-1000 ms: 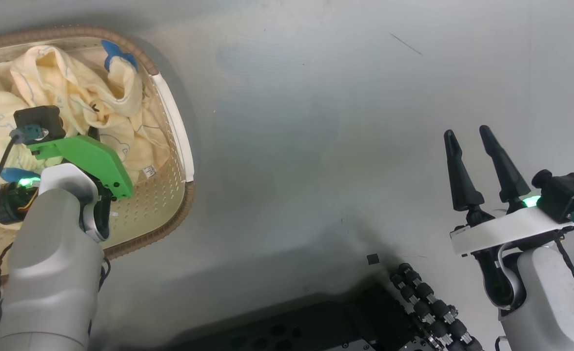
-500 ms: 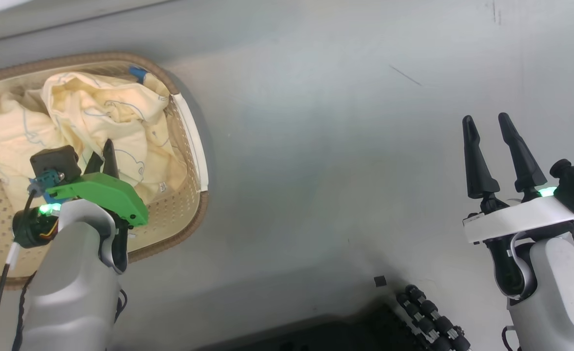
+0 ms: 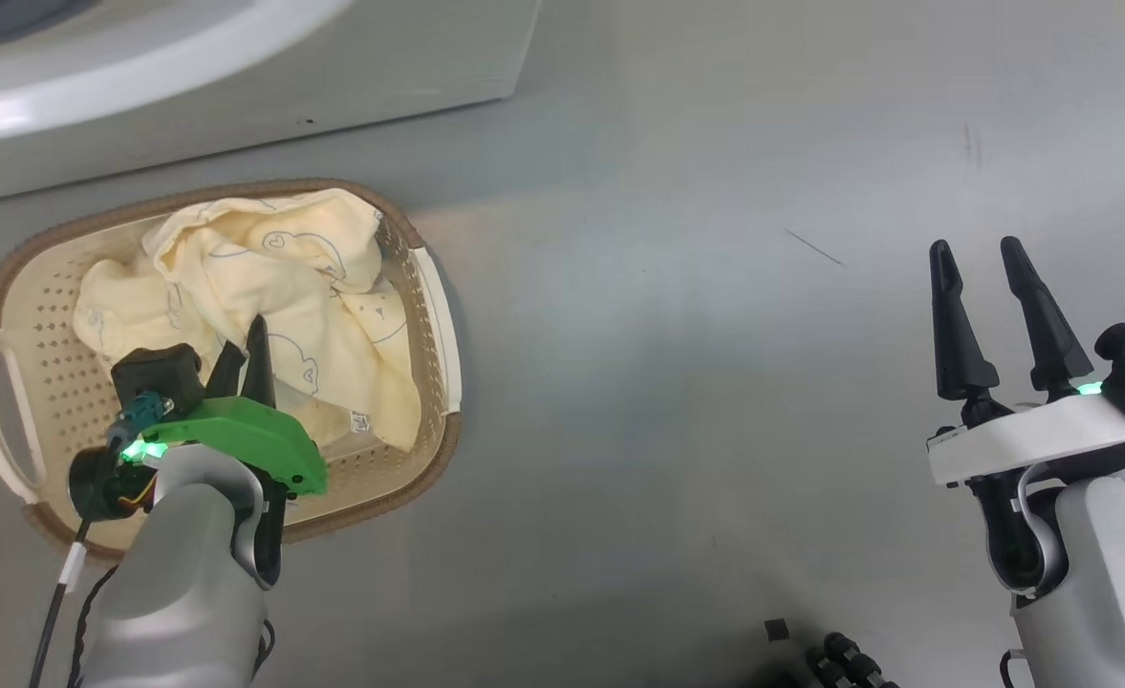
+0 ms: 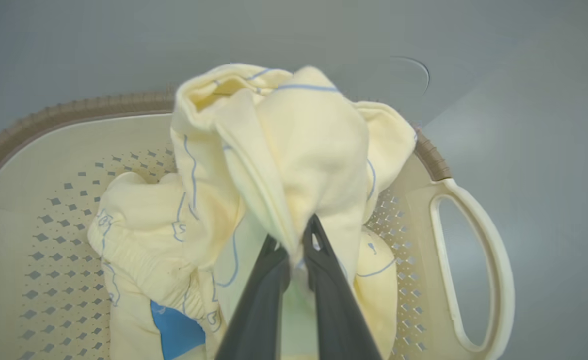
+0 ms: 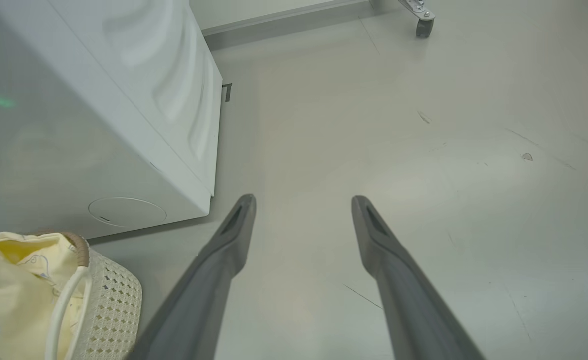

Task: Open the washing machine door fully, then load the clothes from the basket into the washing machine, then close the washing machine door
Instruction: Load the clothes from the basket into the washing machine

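Yellow clothes [image 4: 298, 150] in the basket [image 4: 49, 165], one fold pinched tight at the left gripper [image 4: 294, 235] fingertips; right gripper [image 3: 975, 248] gapes empty, well apart.

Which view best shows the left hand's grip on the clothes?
Left wrist view: the left hand pinches a yellow fold of the clothes, close up. Head view: the green mount partly hides the fingers. Right wrist view: a corner of cloth in the basket.

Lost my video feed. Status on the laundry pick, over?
Left gripper: jaws shut on the clothes, over the basket. Right gripper: jaws open, empty. Nothing seen in the way.
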Tool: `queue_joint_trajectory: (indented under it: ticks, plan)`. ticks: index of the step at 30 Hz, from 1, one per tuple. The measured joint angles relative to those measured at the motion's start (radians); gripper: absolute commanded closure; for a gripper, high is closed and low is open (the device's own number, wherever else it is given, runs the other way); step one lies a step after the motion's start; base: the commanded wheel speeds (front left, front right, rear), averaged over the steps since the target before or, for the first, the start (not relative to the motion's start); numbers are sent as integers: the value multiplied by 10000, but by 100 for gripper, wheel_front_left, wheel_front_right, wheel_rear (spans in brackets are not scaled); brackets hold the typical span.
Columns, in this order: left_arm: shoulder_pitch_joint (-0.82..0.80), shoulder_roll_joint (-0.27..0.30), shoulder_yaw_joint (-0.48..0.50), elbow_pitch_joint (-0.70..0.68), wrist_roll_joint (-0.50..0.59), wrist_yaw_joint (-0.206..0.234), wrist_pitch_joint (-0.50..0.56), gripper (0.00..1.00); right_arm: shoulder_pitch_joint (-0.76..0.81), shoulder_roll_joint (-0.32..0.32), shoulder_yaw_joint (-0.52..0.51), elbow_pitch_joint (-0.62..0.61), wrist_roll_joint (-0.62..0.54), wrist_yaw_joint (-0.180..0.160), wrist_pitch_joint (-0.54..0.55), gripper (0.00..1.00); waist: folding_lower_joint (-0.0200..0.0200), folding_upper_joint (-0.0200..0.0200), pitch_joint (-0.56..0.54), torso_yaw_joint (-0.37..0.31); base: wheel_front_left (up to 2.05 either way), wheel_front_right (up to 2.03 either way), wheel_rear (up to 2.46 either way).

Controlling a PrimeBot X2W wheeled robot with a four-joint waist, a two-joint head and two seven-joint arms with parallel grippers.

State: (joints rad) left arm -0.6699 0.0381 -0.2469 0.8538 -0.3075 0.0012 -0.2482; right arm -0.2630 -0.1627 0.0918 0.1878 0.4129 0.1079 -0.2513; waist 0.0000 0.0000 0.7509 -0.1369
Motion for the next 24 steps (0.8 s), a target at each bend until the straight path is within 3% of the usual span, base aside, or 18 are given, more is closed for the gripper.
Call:
queue_joint_trajectory:
  ticks: [8,24]
  plan:
    - [448,-19,2,-453,0,-102,0,100,367,-13,-224,136,-56,58,0,0,0,0,-1049,310,0,0,0]
    - [2158,-46,593,-3488,184,-119,0,100,1183,-38,-744,324,-349,42,0,0,-1,0,-3305,947,0,0,0]
